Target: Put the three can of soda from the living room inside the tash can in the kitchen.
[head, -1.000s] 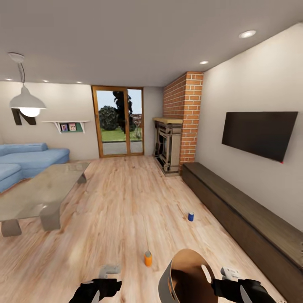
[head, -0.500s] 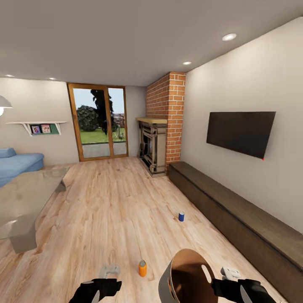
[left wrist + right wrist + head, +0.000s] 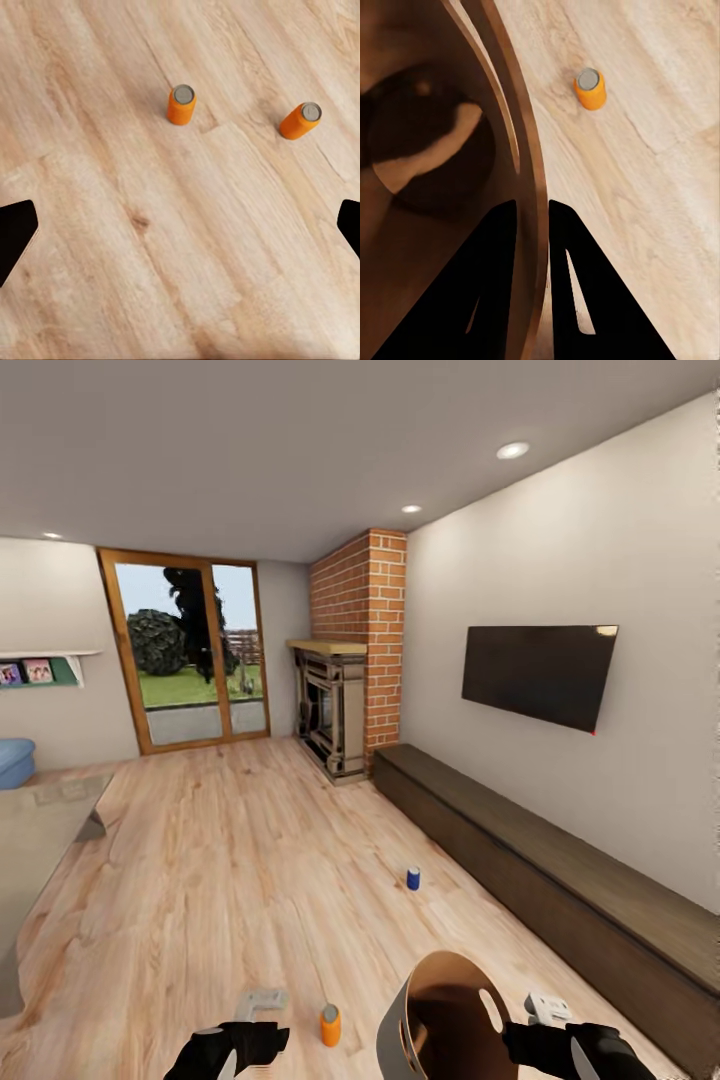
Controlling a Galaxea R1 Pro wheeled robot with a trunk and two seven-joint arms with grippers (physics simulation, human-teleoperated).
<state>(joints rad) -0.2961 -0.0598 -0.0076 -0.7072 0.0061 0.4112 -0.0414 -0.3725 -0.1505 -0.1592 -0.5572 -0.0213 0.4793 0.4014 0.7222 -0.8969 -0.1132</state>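
right gripper (image 3: 531, 225) clamps the bin (image 3: 440, 1020) rim, one finger inside. left gripper (image 3: 180, 225) spread wide, empty, over bare floor (image 3: 230, 860). two orange cans (image 3: 181, 104) (image 3: 301, 121) stand ahead; blue can (image 3: 413, 878) farther, near the cabinet (image 3: 560, 880).

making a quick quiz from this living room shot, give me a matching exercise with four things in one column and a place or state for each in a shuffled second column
Column one:
1. dark blue soda can with a white band
2. round grey trash can with a tan-brown inside
3. black flat wall TV
4. left tool

Column two:
A. open, above the wood floor, two orange cans ahead of it
B. hung on the white wall above the long low dark-wood cabinet
C. upright on the floor near the cabinet
D. rim pinched by the right tool

Pairs: 1-C, 2-D, 3-B, 4-A
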